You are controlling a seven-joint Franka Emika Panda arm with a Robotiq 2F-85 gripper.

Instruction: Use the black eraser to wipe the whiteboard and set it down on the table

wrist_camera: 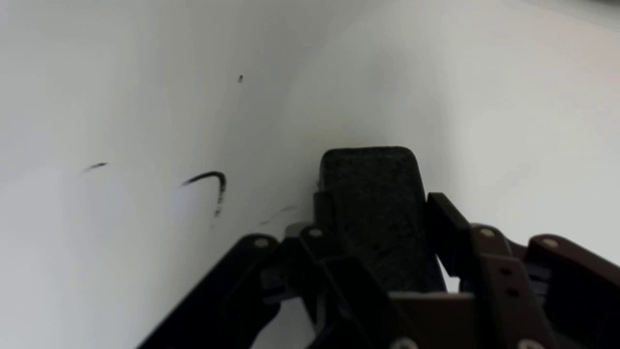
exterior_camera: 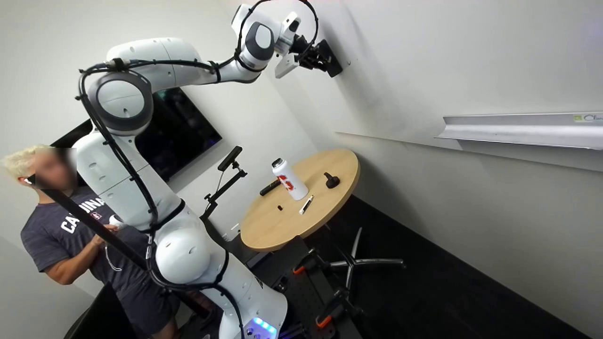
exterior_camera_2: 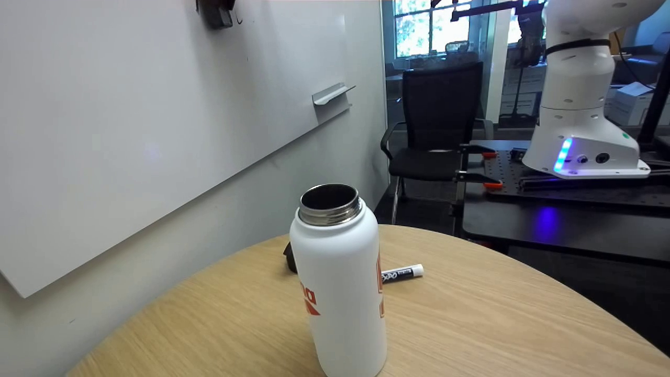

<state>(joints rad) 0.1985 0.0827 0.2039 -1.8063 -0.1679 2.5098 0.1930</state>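
Work with the black eraser (wrist_camera: 379, 213), clamped by its opposite sides in the Robotiq gripper (wrist_camera: 380, 220) at the whiteboard (exterior_camera: 414, 80); touching or just off, impossible to tell. Best to square its face, press evenly and sweep left in the wrist view across the hooked black stroke (wrist_camera: 221, 179), then the short dash (wrist_camera: 99, 165). Afterwards, lower toward the round wooden-topped table (exterior_camera: 266, 226), avoiding the white water bottle (exterior_camera: 293, 182).
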